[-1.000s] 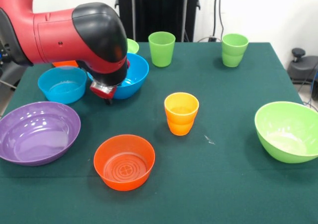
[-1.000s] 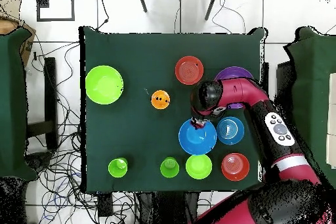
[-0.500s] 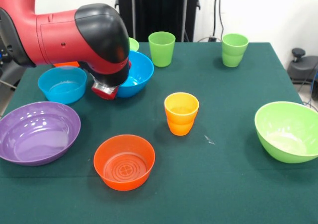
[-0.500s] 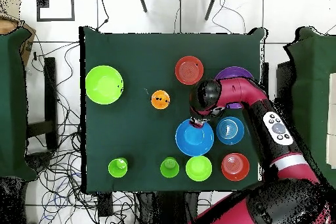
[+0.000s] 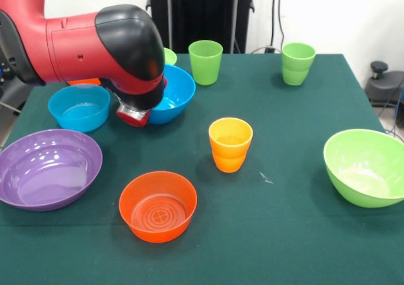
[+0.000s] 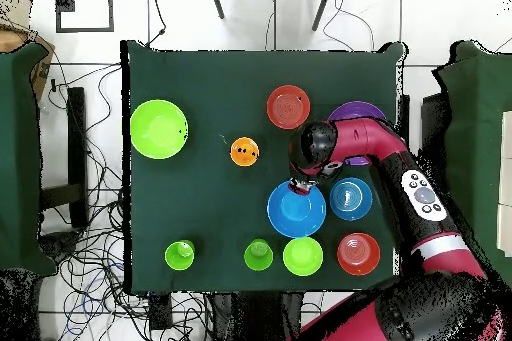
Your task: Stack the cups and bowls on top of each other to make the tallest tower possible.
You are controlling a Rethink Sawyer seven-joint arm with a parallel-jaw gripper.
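1. Shifted slightly since a second ago: glossy blue plastic bowl (image 5: 172,93), tilted, rim pinched in robot gripper (image 5: 132,115).
2. Uncluttered green tabletop (image 5: 297,234) beside orange plastic cup (image 5: 230,144).

Red arm (image 5: 69,45), glossy black wrist (image 5: 129,48)

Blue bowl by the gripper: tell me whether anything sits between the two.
Nothing visible does. The gripper is closed on the rim of the blue bowl. The light blue bowl lies off to one side and the purple bowl nearer the camera, neither between them.
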